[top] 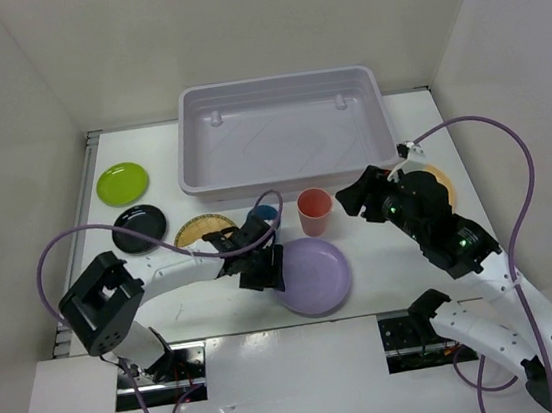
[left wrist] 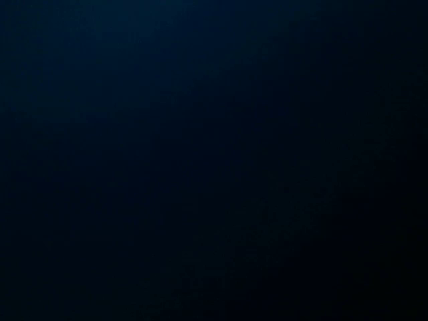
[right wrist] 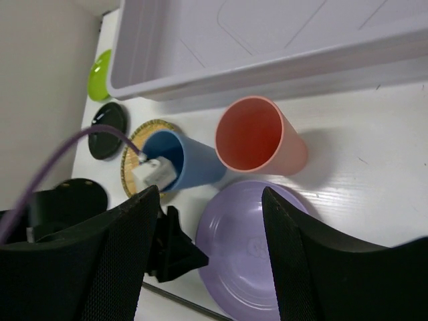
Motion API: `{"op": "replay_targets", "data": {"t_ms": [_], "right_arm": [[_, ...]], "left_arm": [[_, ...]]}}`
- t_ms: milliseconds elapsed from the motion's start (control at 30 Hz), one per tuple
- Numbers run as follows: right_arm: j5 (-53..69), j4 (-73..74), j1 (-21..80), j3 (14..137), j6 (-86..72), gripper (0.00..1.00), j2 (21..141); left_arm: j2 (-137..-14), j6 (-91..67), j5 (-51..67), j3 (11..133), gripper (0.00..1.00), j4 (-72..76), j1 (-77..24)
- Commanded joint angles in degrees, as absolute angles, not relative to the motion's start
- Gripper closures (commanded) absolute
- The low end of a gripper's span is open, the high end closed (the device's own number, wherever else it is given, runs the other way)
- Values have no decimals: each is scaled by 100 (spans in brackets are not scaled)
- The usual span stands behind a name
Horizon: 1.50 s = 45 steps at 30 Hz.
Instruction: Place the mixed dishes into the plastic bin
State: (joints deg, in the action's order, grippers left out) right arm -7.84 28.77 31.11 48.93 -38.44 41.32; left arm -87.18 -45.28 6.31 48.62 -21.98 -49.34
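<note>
1. Right gripper (right wrist: pixel 208 197): jaws spread wide, holding nothing.
2. Salmon cup (right wrist: pixel 257 137): upright, just ahead; purple plate (right wrist: pixel 244 257) just beside it.
3. Left gripper (top: pixel 261 261): at the blue cup (right wrist: pixel 184 160); cannot tell its opening.
4. Bin (right wrist: pixel 200 83): beyond both cups.

Bin (top: pixel 288 177) behind cups (top: pixel 315 210); plate (top: pixel 320 277) before cups, more plates (top: pixel 122 183) L.

We are looking into a robotics lab test cell. A white counter (top: pixel 375 277) is boxed in by plain beige panels (top: pixel 3 119) on three sides. Two robot arms (top: pixel 173 271) are bolted at its near edge, trailing purple cables (top: pixel 41 276), with loose wiring in cut-outs (top: pixel 161 374) by their bases.
</note>
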Motion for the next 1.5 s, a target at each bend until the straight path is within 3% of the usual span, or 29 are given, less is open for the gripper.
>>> {"op": "replay_targets", "data": {"t_ms": [0, 200, 300, 667, 1467], "right_arm": [[-940, 2654, 3146, 5256, -3894, 32, 3929], [-940, 2654, 3146, 5309, -3894, 32, 3929], [-940, 2654, 3146, 5309, -3894, 30, 3929], [-940, 2654, 3146, 5309, -3894, 30, 3929], [-773, 2549, 3146, 5204, -3894, 30, 3929]], "left_arm": [[-8982, -4886, 475, 4931, 34, -1908, -5045], [-9062, -5308, 281, 4860, 54, -1591, -5150], [-9062, -5370, 88, 4860, 58, -1591, -5150], [-9062, -5370, -149, 4913, 100, -1951, -5203], [-7770, -5203, -931, 5019, 100, -3243, -5203]]}}
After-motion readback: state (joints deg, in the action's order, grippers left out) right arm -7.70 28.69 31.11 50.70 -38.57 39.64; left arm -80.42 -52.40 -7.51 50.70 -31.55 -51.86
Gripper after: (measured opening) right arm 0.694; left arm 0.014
